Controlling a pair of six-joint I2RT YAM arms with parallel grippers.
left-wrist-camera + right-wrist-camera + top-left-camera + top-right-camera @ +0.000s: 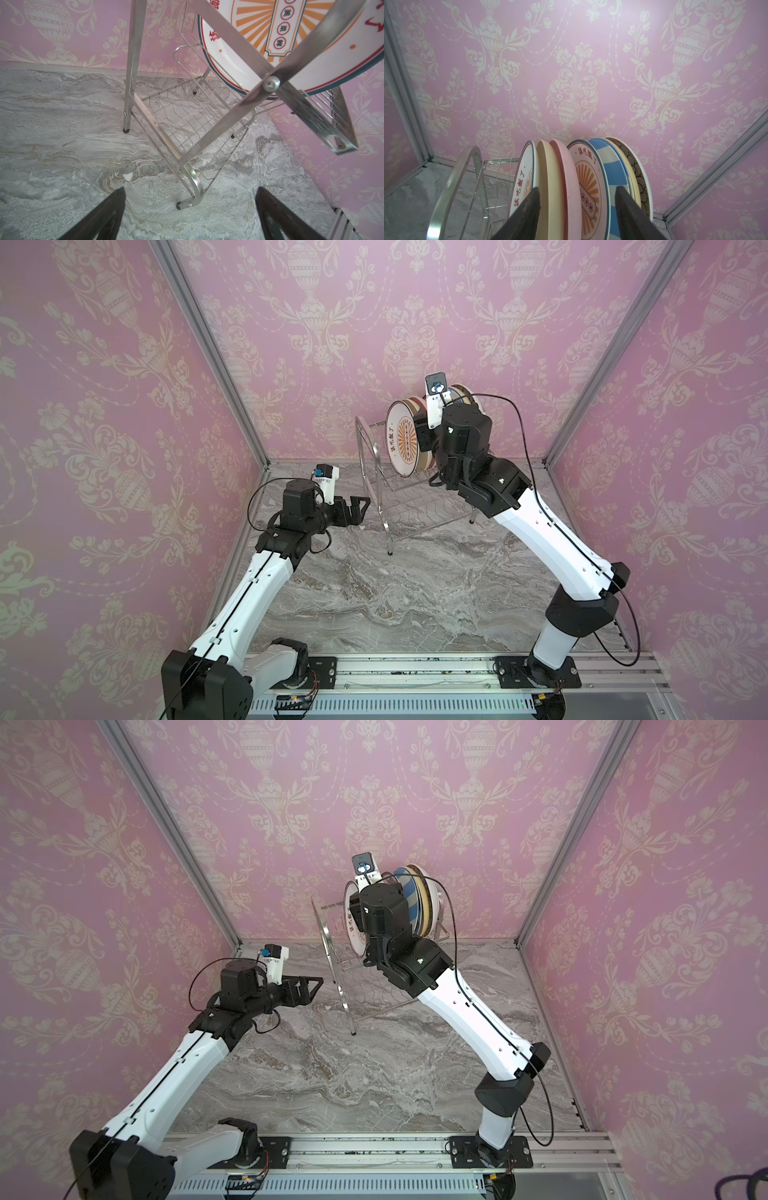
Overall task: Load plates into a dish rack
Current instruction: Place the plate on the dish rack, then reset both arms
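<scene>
Chrome dish rack point(129, 62) on the marble tabletop point(415, 593), with the plates point(401, 435) standing on edge, side by side, in its upper tier. Right gripper point(577, 188) over the row, jaws spread, fingers astride the cream plate point(548, 166), pink plate point(564, 170) and a sunburst plate point(588, 180); contact cannot be told. Left gripper point(191, 189) near the rack, apart from it, jaws spread, holding nothing

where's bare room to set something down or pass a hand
Bare: the marble tabletop in front of the dish rack; the rack's lower shelf; the top-tier slots between the arched side frame and the nearest sunburst plate. Crowded: the plates packed edge-up beyond it, with the right end effector astride several.
</scene>
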